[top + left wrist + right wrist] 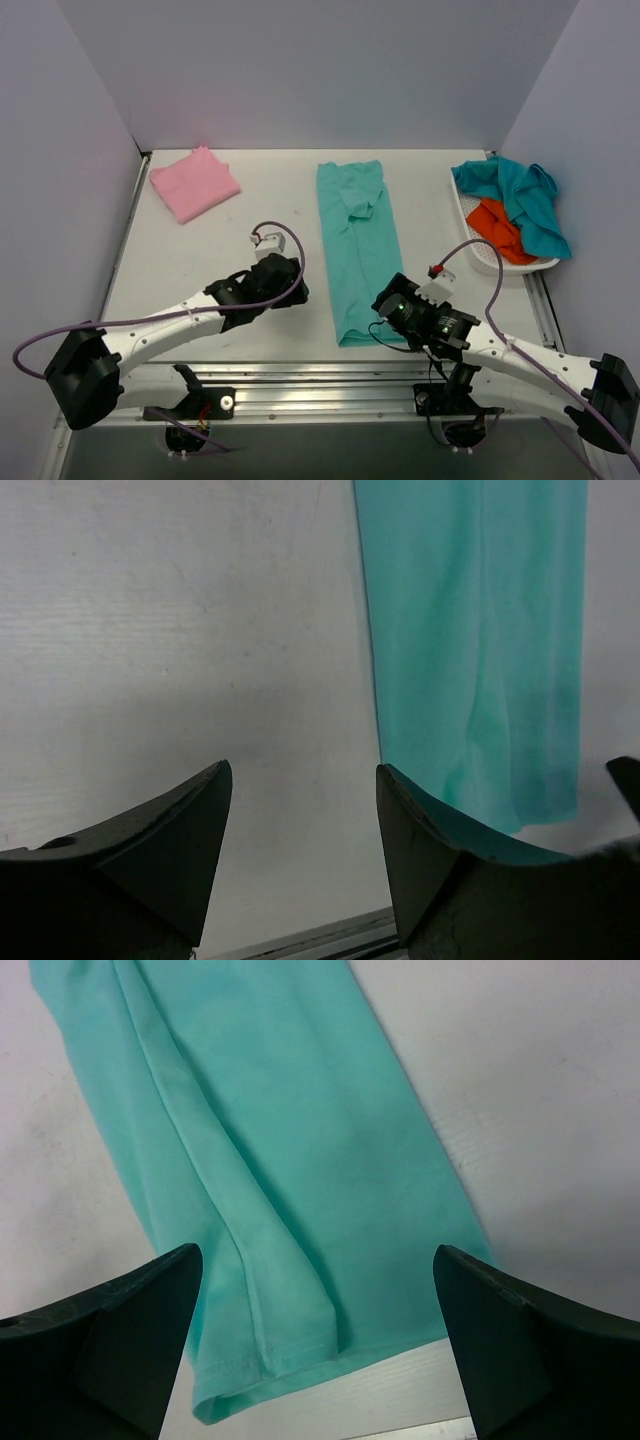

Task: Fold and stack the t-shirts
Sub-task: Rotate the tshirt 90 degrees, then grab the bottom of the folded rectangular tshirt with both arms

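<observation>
Hovering low, right gripper [315, 1250], jaws wide apart, over near hem of sea-green t-shirt [280, 1160], a long folded strip on tabletop [540, 1110]. Left gripper [305, 770], jaws apart, strip just to their right. Pink t-shirt [194, 183] folded, far beyond left jaws. Teal t-shirt [525, 195] and orange t-shirt [497, 228] heaped in white tray [528, 266], far right.

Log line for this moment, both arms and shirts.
sea-green t-shirt: long folded strip | pink t-shirt: folded, far left | left gripper: open, beside strip's near end | right gripper: open, over near hem | stacked: no
</observation>
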Motion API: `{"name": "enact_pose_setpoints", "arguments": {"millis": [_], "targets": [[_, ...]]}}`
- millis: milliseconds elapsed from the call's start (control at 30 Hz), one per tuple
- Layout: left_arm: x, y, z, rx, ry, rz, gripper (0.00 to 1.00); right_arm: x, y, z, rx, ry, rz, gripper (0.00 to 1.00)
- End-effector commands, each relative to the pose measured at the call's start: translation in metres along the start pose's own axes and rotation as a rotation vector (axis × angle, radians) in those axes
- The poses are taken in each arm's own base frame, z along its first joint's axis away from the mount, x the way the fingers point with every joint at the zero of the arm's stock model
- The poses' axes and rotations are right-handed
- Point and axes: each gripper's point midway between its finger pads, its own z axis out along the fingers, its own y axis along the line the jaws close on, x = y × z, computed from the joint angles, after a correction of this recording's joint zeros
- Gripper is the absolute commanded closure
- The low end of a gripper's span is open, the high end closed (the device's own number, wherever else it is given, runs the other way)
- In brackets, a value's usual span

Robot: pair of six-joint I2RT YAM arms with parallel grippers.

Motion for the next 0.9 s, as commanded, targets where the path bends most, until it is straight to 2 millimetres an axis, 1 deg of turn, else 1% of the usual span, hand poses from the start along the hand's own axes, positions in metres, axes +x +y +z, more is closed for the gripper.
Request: {"name": "enact_pose_setpoints", "arguments": {"millis": [0, 33, 100, 133, 167, 233, 300, 333, 400, 500, 533, 600, 633, 667, 700, 733, 767, 867], "targets": [[0.054, 0.001, 0.007, -0.011, 0.147, 0.045, 0.32, -0.024, -0.007, -0.013, 0.033, -0.066, -0.038, 0.04], [0.068, -0.005, 0.005, 0.004, 0.177, 0.06, 0.33, -0.022, -0.006, -0.014, 0.021, -0.053, -0.048, 0.04], [0.085, -0.011, 0.007, 0.02, 0.209, 0.065, 0.33, -0.022, -0.008, -0.017, 0.02, -0.041, -0.034, 0.04], [0.095, -0.018, 0.004, 0.041, 0.225, 0.079, 0.33, -0.022, -0.007, -0.018, 0.015, -0.037, -0.018, 0.04], [0.097, -0.024, 0.004, 0.059, 0.225, 0.068, 0.33, -0.023, -0.011, -0.02, 0.02, -0.039, -0.014, 0.04], [0.105, -0.032, 0.007, 0.08, 0.237, 0.075, 0.33, -0.023, -0.013, -0.02, 0.015, -0.04, 0.007, 0.04], [0.109, -0.047, 0.009, 0.115, 0.246, 0.075, 0.33, -0.023, -0.016, -0.019, 0.01, -0.045, 0.031, 0.04], [0.117, -0.046, 0.016, 0.101, 0.265, 0.087, 0.33, -0.023, -0.016, -0.019, 0.009, -0.049, 0.04, 0.04], [0.125, -0.057, 0.022, 0.109, 0.291, 0.097, 0.33, -0.024, -0.017, -0.018, 0.006, -0.056, 0.044, 0.04], [0.134, -0.07, 0.025, 0.13, 0.305, 0.09, 0.33, -0.026, -0.017, -0.018, 0.012, -0.068, 0.048, 0.05], [0.137, -0.07, 0.028, 0.13, 0.307, 0.087, 0.33, -0.026, -0.017, -0.018, 0.014, -0.069, 0.044, 0.05], [0.136, -0.079, 0.027, 0.159, 0.288, 0.039, 0.34, -0.025, -0.017, -0.016, 0.019, -0.071, 0.041, 0.05], [0.136, -0.074, 0.029, 0.156, 0.259, 0.01, 0.34, -0.024, -0.018, -0.015, 0.024, -0.072, 0.037, 0.05], [0.135, -0.074, 0.029, 0.163, 0.247, -0.039, 0.34, -0.024, -0.018, -0.014, 0.025, -0.073, 0.036, 0.04], [0.13, -0.078, 0.027, 0.193, 0.224, -0.073, 0.34, -0.023, -0.018, -0.013, 0.025, -0.075, 0.037, 0.04], [0.134, -0.069, 0.028, 0.187, 0.219, -0.088, 0.34, -0.023, -0.018, -0.013, 0.025, -0.076, 0.036, 0.05], [0.131, -0.075, 0.027, 0.215, 0.206, -0.123, 0.33, -0.022, -0.018, -0.011, 0.025, -0.076, 0.036, 0.05], [0.131, -0.076, 0.025, 0.221, 0.21, -0.131, 0.33, -0.022, -0.018, -0.01, 0.029, -0.079, 0.03, 0.04]]}}
